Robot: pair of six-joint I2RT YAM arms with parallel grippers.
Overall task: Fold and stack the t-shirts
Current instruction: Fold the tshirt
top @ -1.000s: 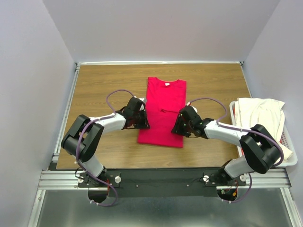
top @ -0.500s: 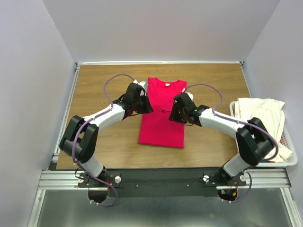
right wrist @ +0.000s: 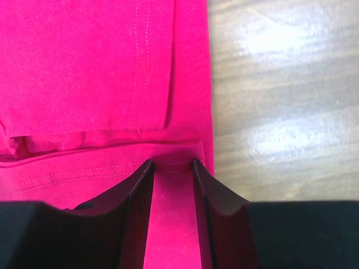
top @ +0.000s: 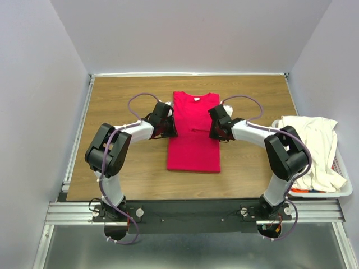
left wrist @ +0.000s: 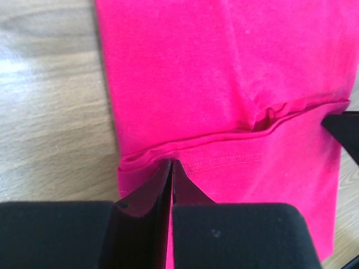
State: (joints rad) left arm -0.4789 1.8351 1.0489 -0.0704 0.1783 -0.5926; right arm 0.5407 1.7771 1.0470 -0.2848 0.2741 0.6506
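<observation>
Red shirt, a narrow side-folded strip flat between both grippers: left gripper closed at its near edge, right gripper parted astride the opposite edge; step judged as gripping for the crosswise fold, which next needs matched pinches.

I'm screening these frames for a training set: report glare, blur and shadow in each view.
Top external: sharp and evenly lit, no harsh shadow on the brown wooden table. Left wrist: pale glare on the wood beside the crimson-red cloth t-shirt; the black left gripper looks soft up close. Right wrist: bright glare patches on the wood; the black right gripper is dark, its base blurred.
</observation>
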